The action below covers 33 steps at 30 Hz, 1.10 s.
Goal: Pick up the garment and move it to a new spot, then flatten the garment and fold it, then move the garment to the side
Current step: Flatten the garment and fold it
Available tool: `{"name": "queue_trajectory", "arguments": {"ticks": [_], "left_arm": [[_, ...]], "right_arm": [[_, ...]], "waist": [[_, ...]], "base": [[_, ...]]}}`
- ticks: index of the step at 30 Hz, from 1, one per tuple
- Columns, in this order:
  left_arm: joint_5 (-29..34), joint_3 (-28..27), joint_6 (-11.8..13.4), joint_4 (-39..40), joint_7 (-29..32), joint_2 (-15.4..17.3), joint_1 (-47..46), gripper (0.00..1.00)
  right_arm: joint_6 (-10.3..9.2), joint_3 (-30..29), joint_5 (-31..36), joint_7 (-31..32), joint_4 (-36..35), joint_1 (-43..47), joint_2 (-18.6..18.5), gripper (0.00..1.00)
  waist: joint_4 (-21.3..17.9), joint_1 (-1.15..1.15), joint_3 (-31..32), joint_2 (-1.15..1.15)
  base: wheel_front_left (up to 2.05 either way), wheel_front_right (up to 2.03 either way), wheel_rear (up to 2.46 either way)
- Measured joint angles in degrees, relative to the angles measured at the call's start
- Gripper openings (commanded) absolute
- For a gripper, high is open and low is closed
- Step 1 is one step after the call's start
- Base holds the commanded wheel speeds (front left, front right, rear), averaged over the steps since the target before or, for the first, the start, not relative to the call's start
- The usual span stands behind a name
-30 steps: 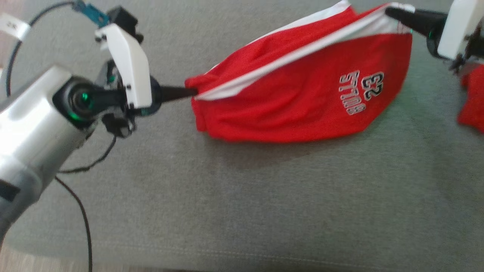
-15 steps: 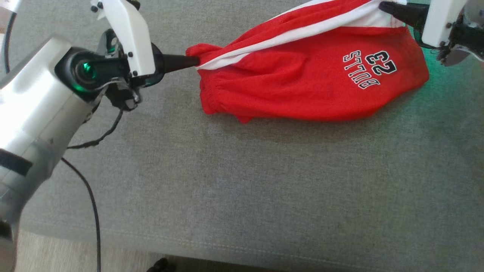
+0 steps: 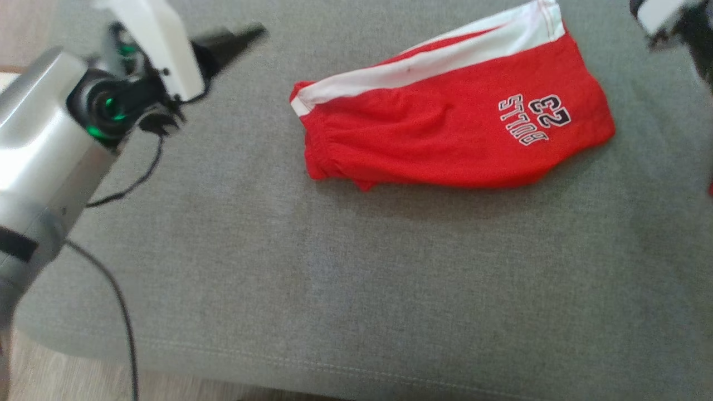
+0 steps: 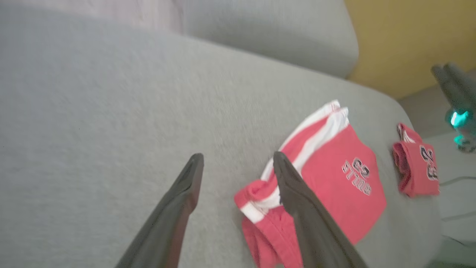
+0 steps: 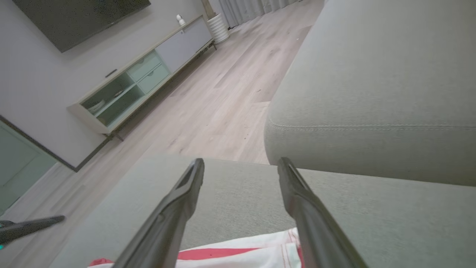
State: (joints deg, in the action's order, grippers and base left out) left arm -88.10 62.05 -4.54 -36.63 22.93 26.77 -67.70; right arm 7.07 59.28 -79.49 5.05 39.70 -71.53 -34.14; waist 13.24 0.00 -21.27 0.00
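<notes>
Red shorts (image 3: pixel 445 139) with a white side stripe lie spread out on a grey sofa cushion (image 3: pixel 356 289), no fingers touching them. Black-and-white lettering (image 3: pixel 535 120) reading "BULLS 23" sits upside down in the head view, near the shorts' right end. The white stripe runs along the shorts' far edge. The gathered waistband is at their left end.

The left gripper (image 3: pixel 245 34) hovers to the left of the shorts and a little beyond them, apart from the fabric. A silver forearm and a white bracket trail back from it, away from the shorts. In the left wrist view its two dark fingers (image 4: pixel 238 160) are spread apart and hold nothing, with the shorts (image 4: pixel 334 186) lying below and past the right-hand finger.

The right gripper (image 3: pixel 660 14) is a blur just past the shorts' far right corner. In the right wrist view its fingers (image 5: pixel 241 162) are also spread wide and empty, and the shorts' white-striped edge (image 5: pixel 238 255) shows beneath them.

A second red garment (image 4: pixel 418 167) lies folded on the cushion just to the right of the shorts, apart from them. A black cable (image 3: pixel 125 312) hangs well to the left of the shorts. On the far side of the shorts, past the cushion's edge, the right wrist view shows a pale wooden floor (image 5: pixel 223 93) and a low cabinet (image 5: pixel 141 82).
</notes>
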Motion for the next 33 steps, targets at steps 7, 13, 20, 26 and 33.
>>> {"name": "queue_trajectory", "arguments": {"ticks": [7, 13, 20, 26, 33], "left_arm": [[16.42, 0.74, 7.6, 5.13, -29.69, 2.85, 5.02, 1.0], [23.42, -5.76, 17.37, 15.43, -37.22, 0.89, 18.11, 1.0], [37.12, -19.12, 18.67, 26.29, -37.47, -6.48, 34.55, 1.0], [41.31, -23.84, 16.22, 26.8, -37.47, -10.87, 43.01, 1.0], [45.5, -29.18, 12.92, 26.42, -37.47, -16.29, 48.18, 1.0]], "right_arm": [[0.0, 3.07, 2.38, -4.69, 8.25, 9.03, 0.56, 1.0], [0.0, 4.75, 2.1, 0.86, 13.92, 9.83, 1.13, 1.0], [0.0, 7.05, 2.03, 9.17, 20.93, 8.85, 0.82, 1.0], [0.0, 6.98, 0.07, 19.42, 24.43, 5.4, 1.24, 1.0], [-0.02, 7.5, -1.27, 31.18, 25.49, 3.57, 2.02, 0.87]], "waist": [[1.05, 0.0, 3.35, 0.0], [3.83, 0.0, 2.98, 0.0], [7.61, 0.0, 0.93, 0.0], [9.54, 0.0, 0.44, 0.0], [10.43, 0.0, 1.03, 0.0]], "base": [[0.0, 0.0, 0.0], [0.0, 0.0, 0.0], [0.0, 0.0, 0.0], [0.0, 0.0, 0.0], [0.0, 0.0, 0.0]]}}
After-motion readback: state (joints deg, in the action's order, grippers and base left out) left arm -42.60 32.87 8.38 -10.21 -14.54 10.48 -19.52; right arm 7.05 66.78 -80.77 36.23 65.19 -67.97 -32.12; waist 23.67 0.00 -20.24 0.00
